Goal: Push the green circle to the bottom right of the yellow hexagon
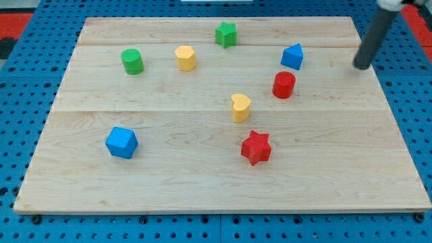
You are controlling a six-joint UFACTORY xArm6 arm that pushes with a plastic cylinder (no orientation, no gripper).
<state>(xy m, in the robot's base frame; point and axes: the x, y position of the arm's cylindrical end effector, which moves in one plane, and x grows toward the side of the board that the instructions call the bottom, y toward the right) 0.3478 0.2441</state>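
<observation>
The green circle [132,61] stands near the view's top left of the wooden board [202,189]. The yellow hexagon [185,57] is just to its right, apart from it. My tip [362,67] is at the view's right, near the board's right edge, far from both blocks. It is right of the blue block [292,57] and touches no block.
A green star [226,34] sits at the view's top centre. A red cylinder [284,85] is below the blue block. A yellow heart [240,106] and a red star [256,147] are in the middle. A blue cube [121,142] is at the lower left.
</observation>
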